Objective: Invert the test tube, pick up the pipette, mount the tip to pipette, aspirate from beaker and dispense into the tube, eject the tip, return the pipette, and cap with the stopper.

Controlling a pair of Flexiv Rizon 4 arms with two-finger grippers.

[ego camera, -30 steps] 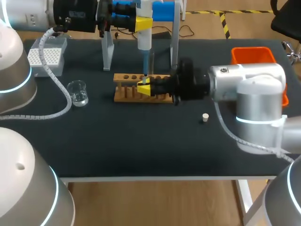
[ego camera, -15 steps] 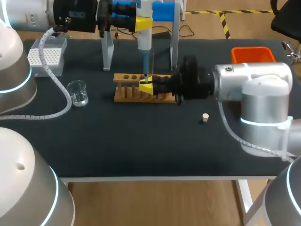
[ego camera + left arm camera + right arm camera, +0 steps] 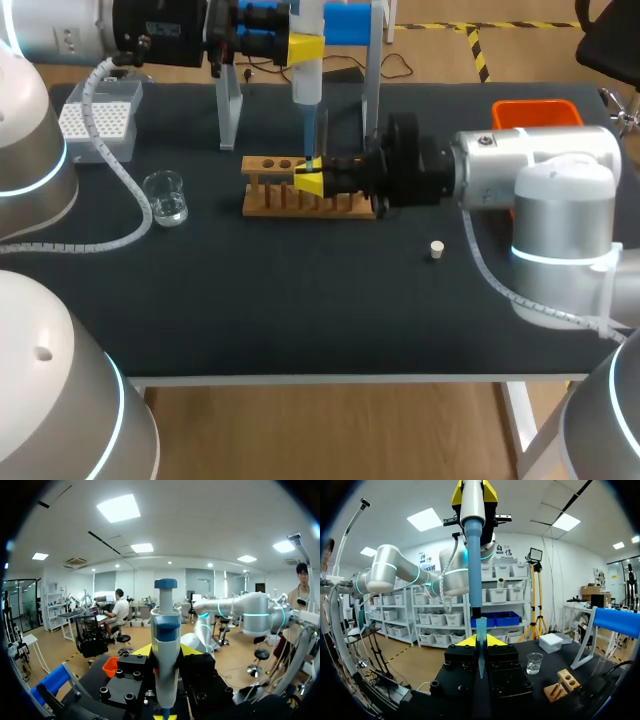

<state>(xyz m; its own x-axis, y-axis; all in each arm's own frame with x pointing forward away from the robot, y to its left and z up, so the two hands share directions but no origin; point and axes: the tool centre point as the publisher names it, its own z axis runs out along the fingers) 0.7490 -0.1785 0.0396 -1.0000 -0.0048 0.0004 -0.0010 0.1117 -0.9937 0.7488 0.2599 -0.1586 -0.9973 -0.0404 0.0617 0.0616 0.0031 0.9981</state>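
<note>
Nearest the table's front edge, the white stopper [image 3: 436,249] is lying by itself on the dark mat, so capping is not yet done. Behind it, the right gripper [image 3: 308,178] is reaching in over the wooden rack [image 3: 270,195], its yellow fingers pressing together on a small translucent blue pipette tip. Over the last second this gripper has been lifting, bringing the tip's open end up to the pipette's blue shaft end [image 3: 308,130]. The beaker [image 3: 165,197] is sitting well off to the left. Above the rack, the left gripper [image 3: 305,46] is pinching the pipette [image 3: 307,75] upright and has been holding it steady. Farthest back, the tip box [image 3: 95,120] is waiting. I am judging that the tip is being mounted on the pipette; aspirating, dispensing, ejecting, returning and capping are remaining.
</note>
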